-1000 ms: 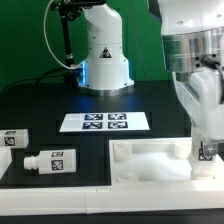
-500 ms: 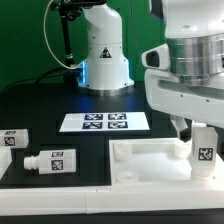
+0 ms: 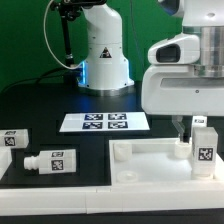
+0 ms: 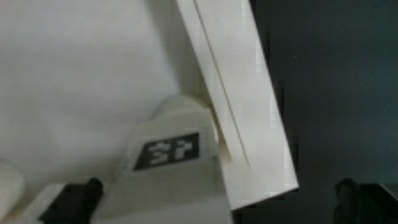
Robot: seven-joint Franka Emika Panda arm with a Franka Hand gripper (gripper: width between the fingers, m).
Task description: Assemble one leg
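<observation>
A white leg (image 3: 203, 150) with a black-and-white tag stands upright at the corner of the large white rimmed top (image 3: 150, 160), on the exterior view's right. My gripper (image 3: 188, 126) is down around the leg. In the wrist view the leg's tag face (image 4: 173, 150) lies against the top's rim (image 4: 240, 100). The gripper (image 4: 219, 205) is open, with its dark fingertips (image 4: 75, 200) far apart on either side and the leg between them.
Two more legs (image 3: 14, 139) (image 3: 52, 160) lie on the black table at the exterior view's left. The marker board (image 3: 104, 122) lies behind the top. The robot's base (image 3: 103, 55) stands at the back.
The gripper was down around the leg a second ago. It has let go and turned, leaving the leg standing on the top's corner.
</observation>
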